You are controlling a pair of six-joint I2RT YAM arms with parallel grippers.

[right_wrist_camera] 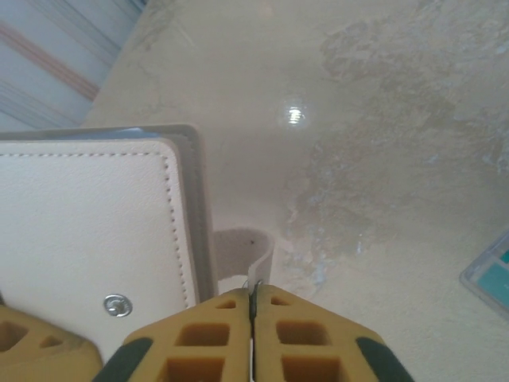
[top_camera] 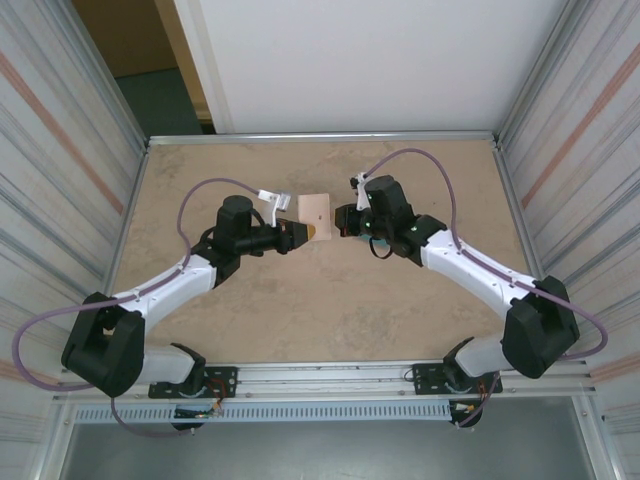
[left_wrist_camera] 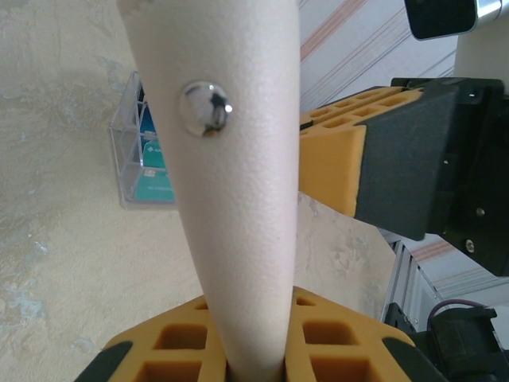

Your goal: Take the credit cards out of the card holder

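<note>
The card holder [top_camera: 315, 210] is held up between my two grippers, its cream outer face [left_wrist_camera: 238, 199] and silver snap [left_wrist_camera: 205, 108] filling the left wrist view. My left gripper [left_wrist_camera: 253, 314] is shut on its lower edge. My right gripper [right_wrist_camera: 253, 291] is shut on the small tan strap tab [right_wrist_camera: 248, 253] that curls out from the holder's side [right_wrist_camera: 87, 215]. Teal and blue credit cards [left_wrist_camera: 151, 159] lie on the table beyond the holder inside a clear, rigid box. A teal corner of them [right_wrist_camera: 491, 274] appears at the right edge of the right wrist view.
The beige marbled tabletop [top_camera: 320, 310] is walled by striped panels left [top_camera: 60, 180] and right [top_camera: 580, 150]. The right arm's yellow finger [left_wrist_camera: 334, 159] and black body sit close beside the holder. An aluminium rail [top_camera: 330, 378] runs along the near edge.
</note>
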